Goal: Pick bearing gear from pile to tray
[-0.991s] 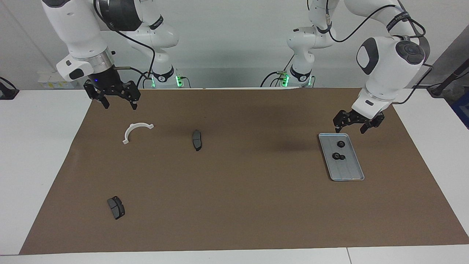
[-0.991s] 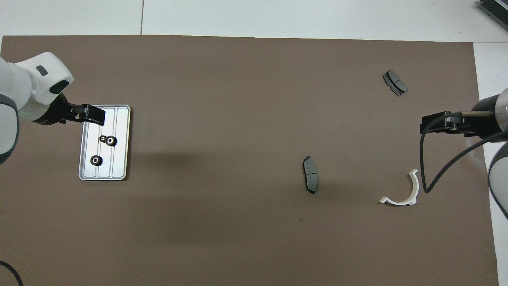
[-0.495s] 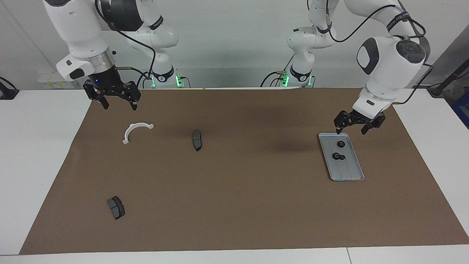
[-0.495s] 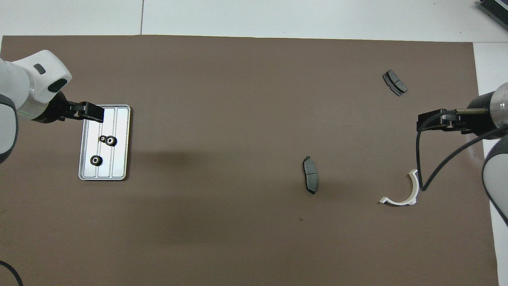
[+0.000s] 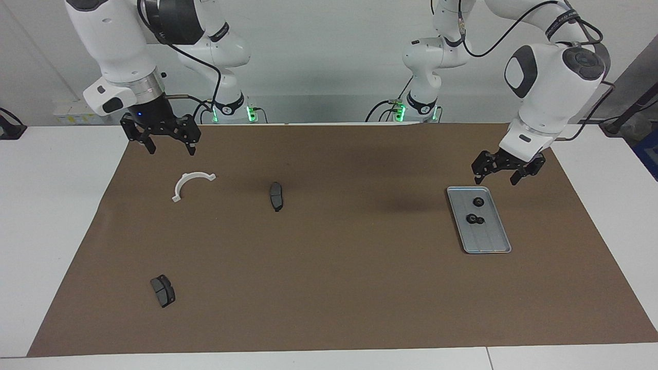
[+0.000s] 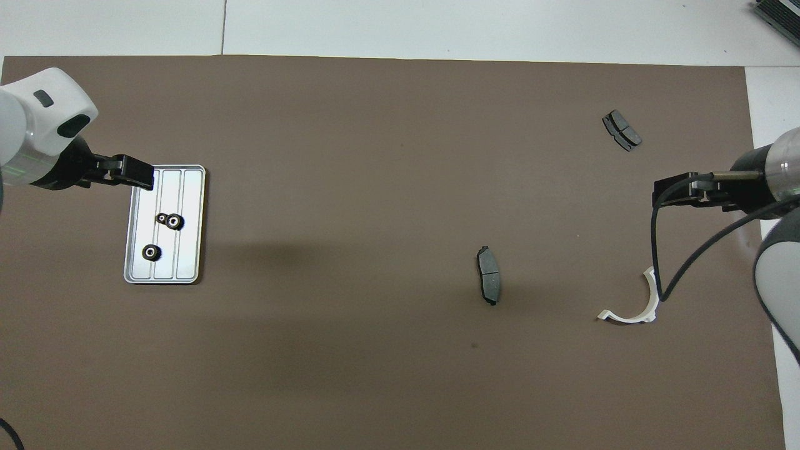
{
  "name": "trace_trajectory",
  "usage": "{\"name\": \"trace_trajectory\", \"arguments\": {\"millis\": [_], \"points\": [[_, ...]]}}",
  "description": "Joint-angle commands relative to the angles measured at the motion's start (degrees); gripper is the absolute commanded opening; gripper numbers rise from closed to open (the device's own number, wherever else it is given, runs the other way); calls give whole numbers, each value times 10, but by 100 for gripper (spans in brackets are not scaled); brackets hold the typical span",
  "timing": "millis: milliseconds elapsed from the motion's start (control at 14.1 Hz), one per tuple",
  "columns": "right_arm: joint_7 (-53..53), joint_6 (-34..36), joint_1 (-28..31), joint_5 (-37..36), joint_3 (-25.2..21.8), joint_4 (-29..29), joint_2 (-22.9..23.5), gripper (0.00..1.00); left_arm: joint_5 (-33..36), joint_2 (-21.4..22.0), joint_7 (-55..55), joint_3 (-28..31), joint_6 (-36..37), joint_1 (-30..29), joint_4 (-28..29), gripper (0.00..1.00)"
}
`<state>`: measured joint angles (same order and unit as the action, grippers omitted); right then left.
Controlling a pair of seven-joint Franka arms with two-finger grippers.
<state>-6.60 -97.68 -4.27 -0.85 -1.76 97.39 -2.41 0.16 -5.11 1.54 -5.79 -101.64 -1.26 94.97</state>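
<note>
The left hand [image 5: 504, 173], released and empty, has hovered above the tray [image 5: 492, 241] since a second ago. Three gears [image 5: 474, 219] lie in the tray at the left arm's end of the worktop; none shows elsewhere, so sorting looks finished. The right hand [image 5: 167, 143], released, drifted slightly over the mat [image 5: 329, 288].

My two glossy white arms [image 5: 545, 87] carry dark grey joint caps, looping black cables, green-lit bases and black end effectors.
</note>
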Motion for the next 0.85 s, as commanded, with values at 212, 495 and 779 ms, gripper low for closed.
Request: {"name": "trace_trajectory", "arguments": {"millis": [212,495,779], "points": [[14,8,3,3,1,-2,0,100,-5,32,-7,4,37,5,-21,100],[14,8,2,3,1,3,-1,100,-5,32,-7,4,35,5,-20,100],[13,8,2,3,1,3,-2,100,-5,34,-7,4,32,5,-16,100]]}}
